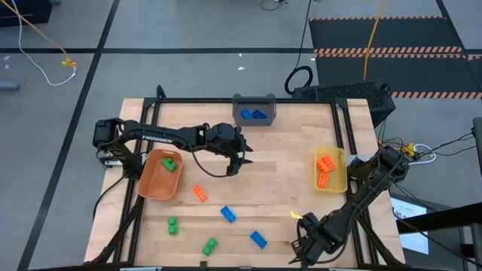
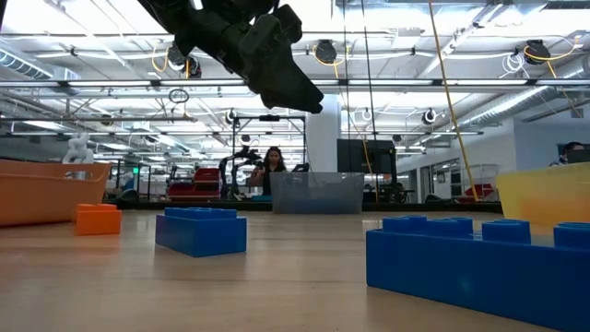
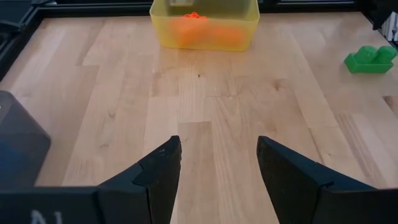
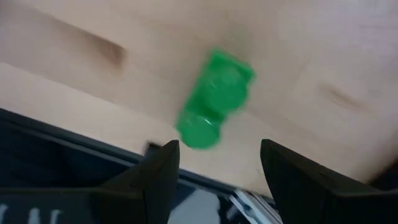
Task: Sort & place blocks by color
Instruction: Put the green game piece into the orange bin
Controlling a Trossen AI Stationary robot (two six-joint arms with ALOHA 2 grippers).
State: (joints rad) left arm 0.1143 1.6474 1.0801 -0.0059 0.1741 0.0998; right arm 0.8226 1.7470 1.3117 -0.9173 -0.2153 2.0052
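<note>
Seen from above, three bins are being carried by the wooden table (image 1: 271, 162). One green block (image 1: 169, 163) is being held in the orange bin (image 1: 158, 175) at the left, two blue blocks (image 1: 253, 114) in the grey bin (image 1: 254, 109) at the far edge, and orange blocks (image 1: 325, 164) in the yellow bin (image 1: 331, 168) at the right. Loose on the table are being left an orange block (image 1: 199, 193), two blue ones (image 1: 227, 214) and three green ones (image 1: 172, 225). The left claw (image 1: 235, 162) is being held over the middle of the table, released and empty; the right claw (image 1: 301, 245) is being held low at the near edge.

From table height, a blue block (image 2: 201, 230) and a larger blue one (image 2: 479, 261) are being shown up close, with the grey bin (image 2: 316, 194) behind them and a person (image 2: 273, 169) far off in the room.

Past the left wrist's parted fingers (image 3: 160, 177), the yellow bin (image 3: 204, 23) with its orange blocks is being seen across bare wood, a green block (image 3: 371, 58) off to one side.

Past the right wrist's parted fingers (image 4: 163, 171), a green block (image 4: 214, 99) is being seen lying on the wood, ungrasped. White lettering is being shown on the left arm.
</note>
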